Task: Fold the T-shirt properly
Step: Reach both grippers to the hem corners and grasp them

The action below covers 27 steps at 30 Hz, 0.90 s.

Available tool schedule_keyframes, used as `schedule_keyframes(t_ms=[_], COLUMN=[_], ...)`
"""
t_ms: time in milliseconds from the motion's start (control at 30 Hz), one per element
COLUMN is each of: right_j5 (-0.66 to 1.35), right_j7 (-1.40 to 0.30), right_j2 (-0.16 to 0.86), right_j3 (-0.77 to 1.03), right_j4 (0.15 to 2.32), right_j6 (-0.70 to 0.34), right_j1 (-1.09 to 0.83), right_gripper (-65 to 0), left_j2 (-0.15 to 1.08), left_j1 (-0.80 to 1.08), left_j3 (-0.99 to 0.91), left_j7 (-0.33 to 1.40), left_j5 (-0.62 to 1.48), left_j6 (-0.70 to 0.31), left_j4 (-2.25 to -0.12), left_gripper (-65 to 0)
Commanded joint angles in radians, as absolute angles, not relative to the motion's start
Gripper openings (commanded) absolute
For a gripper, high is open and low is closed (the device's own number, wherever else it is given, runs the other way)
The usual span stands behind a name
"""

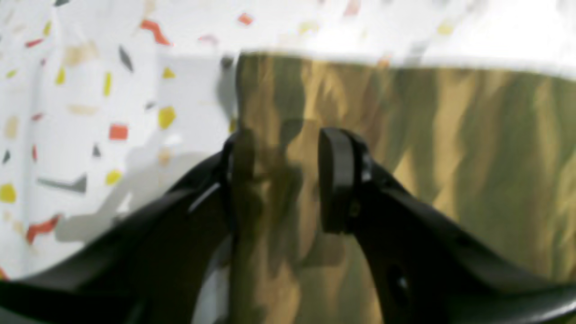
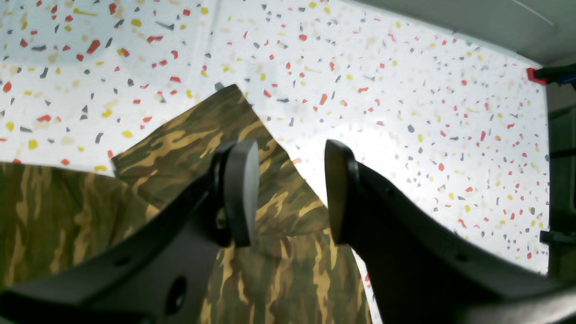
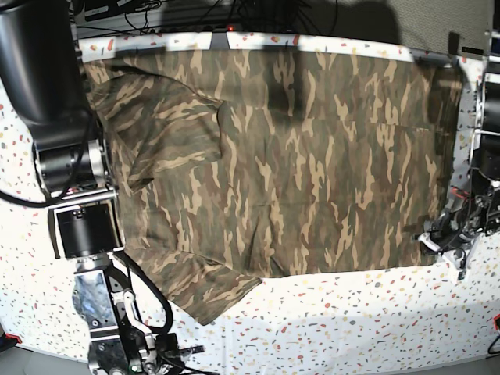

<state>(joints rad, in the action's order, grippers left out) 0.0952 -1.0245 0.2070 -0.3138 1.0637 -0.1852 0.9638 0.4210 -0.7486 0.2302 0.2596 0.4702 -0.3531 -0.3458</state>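
The camouflage T-shirt (image 3: 297,164) lies partly folded across the table, collar end to the left and hem to the right in the base view. My left gripper (image 1: 283,180) stands open low over the hem's near corner (image 1: 405,148), and the cloth's side edge runs along its left finger (image 1: 227,180). In the base view that gripper (image 3: 441,238) sits at the shirt's right front corner. My right gripper (image 2: 290,193) is open above the near sleeve (image 2: 202,135), with nothing between its pads. The sleeve (image 3: 203,289) juts toward the table's front.
A white speckled cover (image 3: 351,320) lies over the table. The right arm's black body (image 3: 47,86) rises at the left, over the shirt's edge. A red clamp (image 2: 533,74) and a dark stand (image 2: 560,157) mark the table's side. Cables (image 3: 180,12) run along the back.
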Motion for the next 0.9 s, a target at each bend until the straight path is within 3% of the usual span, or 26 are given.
schedule_keyframes(t_ms=[0, 300, 500, 867], right_j5=[0.091, 0.090, 0.083, 0.089], right_j7=[-1.018, -1.028, -0.831, -0.805], right_j2=[0.210, 0.210, 0.211, 0.212], right_j3=[-0.307, -0.307, -0.307, -0.307], right_j4=[1.077, 1.077, 1.081, 1.083], right_j6=[-0.188, -0.196, -0.285, -0.285], right_j1=[1.007, 0.963, 0.871, 0.850], right_gripper=[-40.4, -40.4, -40.4, -40.4], left_j2=[0.435, 0.444, 0.435, 0.395], left_j1=[-0.783, -0.771, -0.717, -0.711], left_j3=[0.197, 0.118, 0.118, 0.118], left_j7=[0.219, 0.138, 0.004, 0.026], left_j5=[0.477, 0.342, 0.341, 0.340], left_j6=[-0.357, -0.358, -0.299, -0.328], left_j4=[-0.358, -0.358, -0.358, -0.353], left_gripper=[-42.0, -42.0, -42.0, -43.6])
